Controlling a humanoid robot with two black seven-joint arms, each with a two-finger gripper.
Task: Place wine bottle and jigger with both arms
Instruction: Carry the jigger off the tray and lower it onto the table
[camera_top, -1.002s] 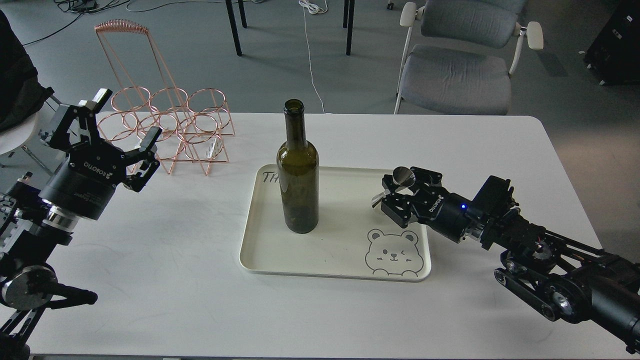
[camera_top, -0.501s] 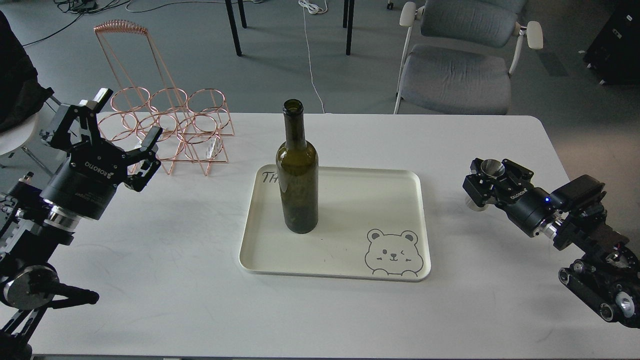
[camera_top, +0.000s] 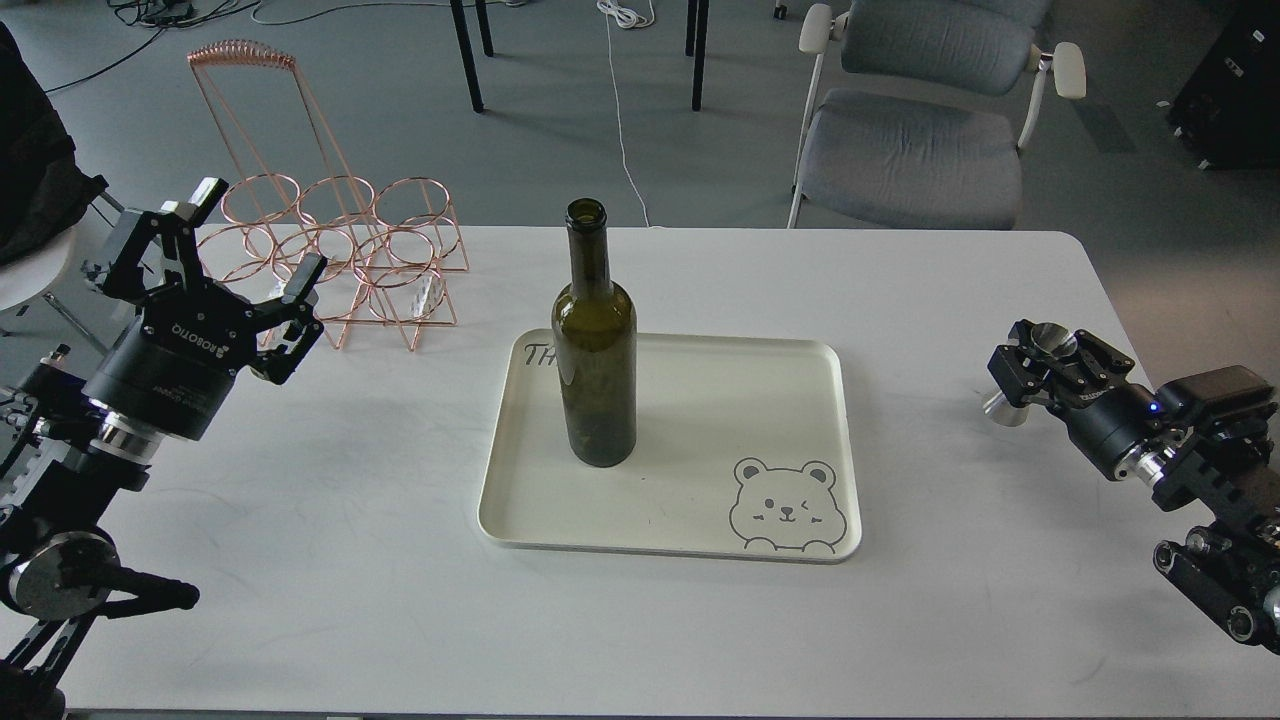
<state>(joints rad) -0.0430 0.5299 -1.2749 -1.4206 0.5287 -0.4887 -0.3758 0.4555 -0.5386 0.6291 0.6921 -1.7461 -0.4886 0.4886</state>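
Note:
The dark olive-green wine bottle (camera_top: 594, 360) stands upright on the left part of the cream tray (camera_top: 720, 420). The small silver jigger (camera_top: 1002, 407) is tilted between the fingers of my right gripper (camera_top: 1040, 365), low over the white table to the right of the tray. I cannot tell whether its lower end touches the table. My left gripper (camera_top: 235, 250) is open and empty. It hangs above the table's left side, next to the wire rack and well left of the bottle.
A copper wire bottle rack (camera_top: 340, 260) stands at the back left of the white table (camera_top: 640, 620). The tray has a bear drawing (camera_top: 787, 505) at its front right corner. A grey chair (camera_top: 915, 140) stands behind the table.
My right gripper has drawn back to the right with the jigger, from over the tray's right edge to over the table beyond it. The left arm and the bottle have barely moved.

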